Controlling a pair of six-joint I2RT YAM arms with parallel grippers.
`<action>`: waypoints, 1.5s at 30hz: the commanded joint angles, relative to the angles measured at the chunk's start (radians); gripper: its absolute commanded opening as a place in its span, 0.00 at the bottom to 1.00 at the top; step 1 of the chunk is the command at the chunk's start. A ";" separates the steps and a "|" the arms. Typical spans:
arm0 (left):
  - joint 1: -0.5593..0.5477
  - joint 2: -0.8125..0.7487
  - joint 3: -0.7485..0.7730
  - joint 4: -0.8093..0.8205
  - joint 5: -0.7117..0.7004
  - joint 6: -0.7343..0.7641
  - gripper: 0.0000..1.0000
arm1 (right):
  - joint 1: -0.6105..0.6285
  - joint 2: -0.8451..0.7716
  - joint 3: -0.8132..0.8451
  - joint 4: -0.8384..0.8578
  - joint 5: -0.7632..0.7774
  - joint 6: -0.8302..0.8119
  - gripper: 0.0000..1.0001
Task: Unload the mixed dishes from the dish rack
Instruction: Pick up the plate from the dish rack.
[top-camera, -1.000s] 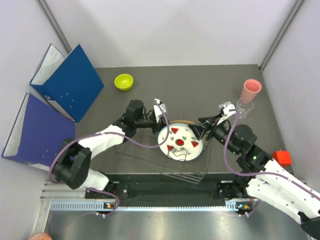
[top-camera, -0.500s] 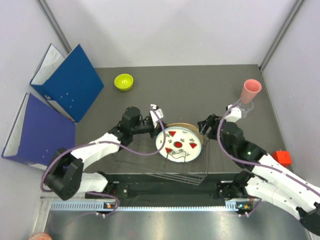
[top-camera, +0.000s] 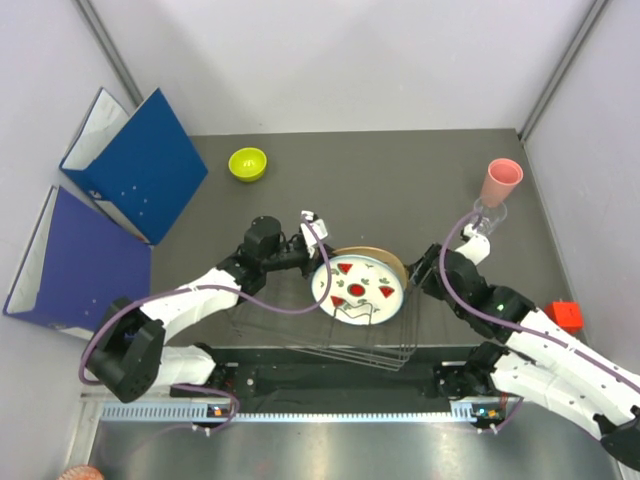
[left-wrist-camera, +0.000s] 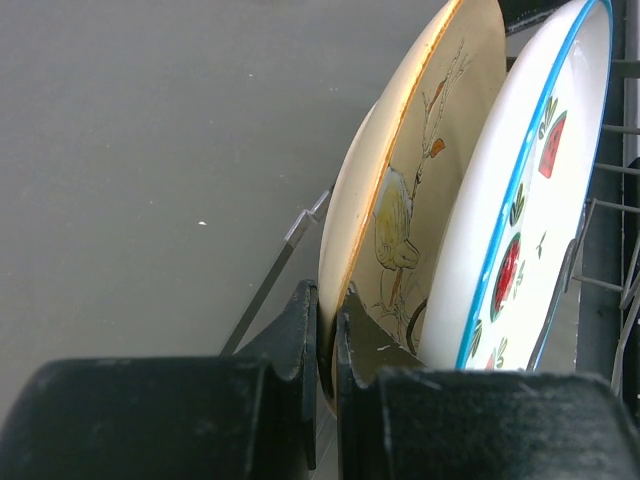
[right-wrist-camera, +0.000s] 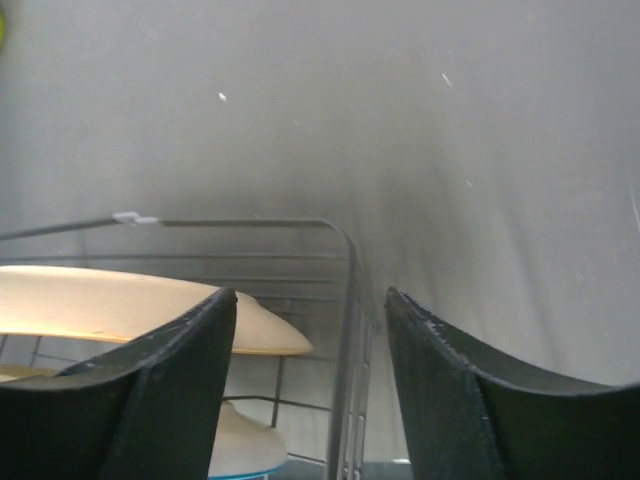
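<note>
The dish rack (top-camera: 300, 325) is a black wire basket near the table's front edge. Two plates stand upright in it. One is the white plate (top-camera: 358, 290) with red watermelon marks; the tan plate (top-camera: 378, 254) stands just behind it. My left gripper (top-camera: 318, 233) is shut on the tan plate (left-wrist-camera: 420, 200) at its rim, next to the white plate (left-wrist-camera: 545, 190). My right gripper (top-camera: 421, 268) is open at the rack's right end. The rack's corner wire (right-wrist-camera: 350, 262) runs between its jaws, and the tan plate (right-wrist-camera: 120, 305) lies to its left.
A lime-green bowl (top-camera: 248, 163) sits at the back left. A pink cup (top-camera: 500, 180) rests on a clear glass tumbler (top-camera: 488, 214) at the back right. Two blue binders (top-camera: 140, 165) stand at the left, and an orange-red block (top-camera: 563, 316) lies at the right.
My right gripper has come down from above the plates' right side to the rack's right corner. My left gripper has shifted slightly nearer and stays clamped on the tan plate.
</note>
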 joint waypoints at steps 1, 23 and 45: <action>-0.021 -0.052 0.001 0.143 -0.097 -0.047 0.00 | 0.015 -0.024 -0.025 -0.063 -0.043 0.064 0.58; -0.092 -0.069 -0.052 0.228 -0.263 -0.034 0.00 | 0.020 0.120 -0.200 0.239 -0.174 0.118 0.00; -0.092 -0.008 -0.088 0.429 -0.494 0.047 0.00 | -0.005 0.424 -0.161 0.510 -0.004 0.018 0.00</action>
